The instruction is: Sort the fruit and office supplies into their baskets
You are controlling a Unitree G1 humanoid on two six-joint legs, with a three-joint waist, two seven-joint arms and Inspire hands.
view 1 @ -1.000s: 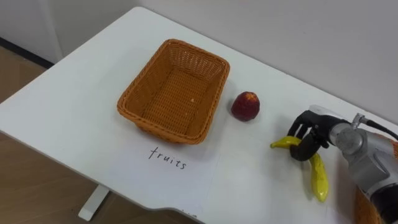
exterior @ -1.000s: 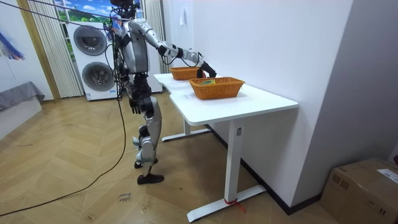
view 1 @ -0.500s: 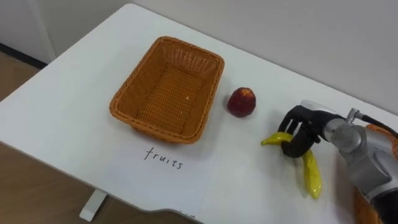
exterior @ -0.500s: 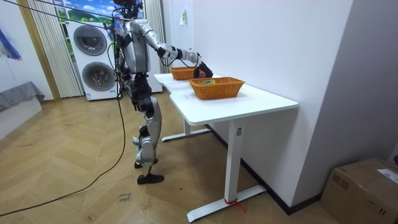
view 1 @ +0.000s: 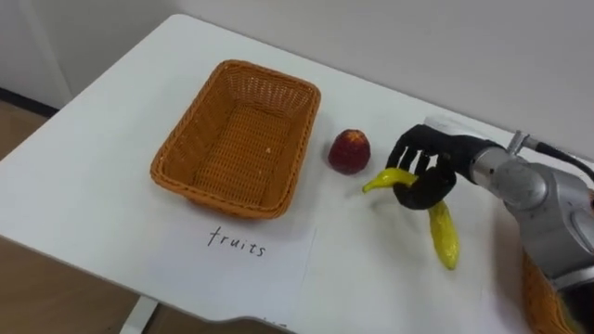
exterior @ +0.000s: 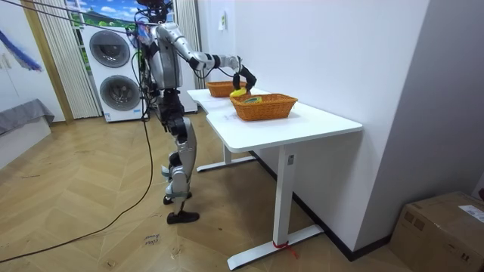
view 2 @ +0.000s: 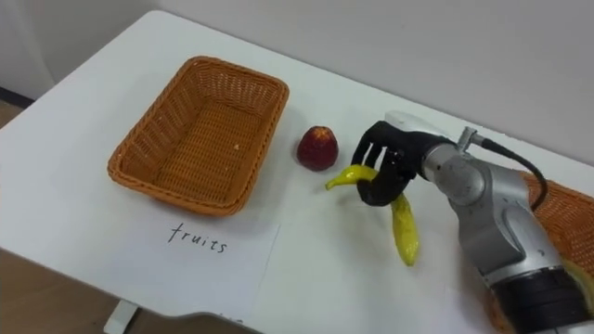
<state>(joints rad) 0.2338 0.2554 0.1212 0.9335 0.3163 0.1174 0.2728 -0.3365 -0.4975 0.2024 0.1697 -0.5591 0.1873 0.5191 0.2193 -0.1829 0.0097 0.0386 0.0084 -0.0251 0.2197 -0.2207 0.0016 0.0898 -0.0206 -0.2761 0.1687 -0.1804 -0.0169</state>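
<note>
An empty basket (view 1: 237,139) sits left on the table (view 1: 102,139), with a paper sheet (view 1: 269,269) before it. A red fruit (view 1: 349,151) lies between the basket and the banana (view 1: 442,232), which the right hand (view 1: 422,172) clasps just above the tabletop. Another basket (view 2: 557,218) is far right. The left hand (exterior: 165,123) hangs by the hip.

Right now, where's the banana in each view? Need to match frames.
Left eye view: banana right of centre, gripped by the right hand, right of the red fruit.
Right eye view: same grip, near centre.
Room view: yellow spot under the hand, between two baskets.
Shared landmark: the empty basket, the farther one in the room view.
</note>
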